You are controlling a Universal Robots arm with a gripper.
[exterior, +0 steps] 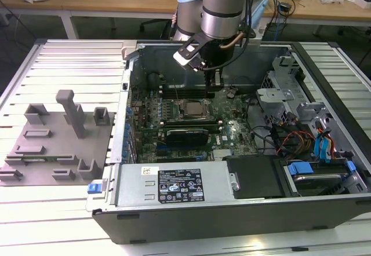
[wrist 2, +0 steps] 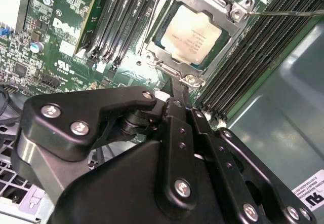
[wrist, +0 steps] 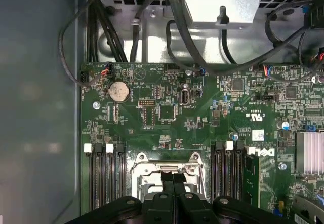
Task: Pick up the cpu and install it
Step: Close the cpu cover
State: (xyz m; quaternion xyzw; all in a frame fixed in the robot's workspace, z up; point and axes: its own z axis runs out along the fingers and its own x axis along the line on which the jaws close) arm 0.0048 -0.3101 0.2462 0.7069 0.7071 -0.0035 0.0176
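Note:
The cpu [exterior: 194,109] lies flat in the metal-rimmed socket [exterior: 193,101] on the green motherboard inside the open computer case [exterior: 232,221]. In the second wrist view its silvery top [wrist 2: 195,33] shows inside the socket frame [wrist 2: 167,69]. My gripper [exterior: 216,83] hangs a little above the board, just off the socket's far corner toward the exterior view's right. Its two black fingers are pressed together with nothing between them in both wrist views [wrist 2: 177,88] [wrist: 173,177]. In the first wrist view the fingertips cover part of the socket frame [wrist: 144,169].
Grey plastic fixture blocks [exterior: 58,146] stand on the slatted table at the exterior view's left. Memory slots [wrist 2: 253,57] flank the socket. A power supply [exterior: 174,183], a drive cage [exterior: 284,94] and loose cables [exterior: 290,137] crowd the case's near and right sides.

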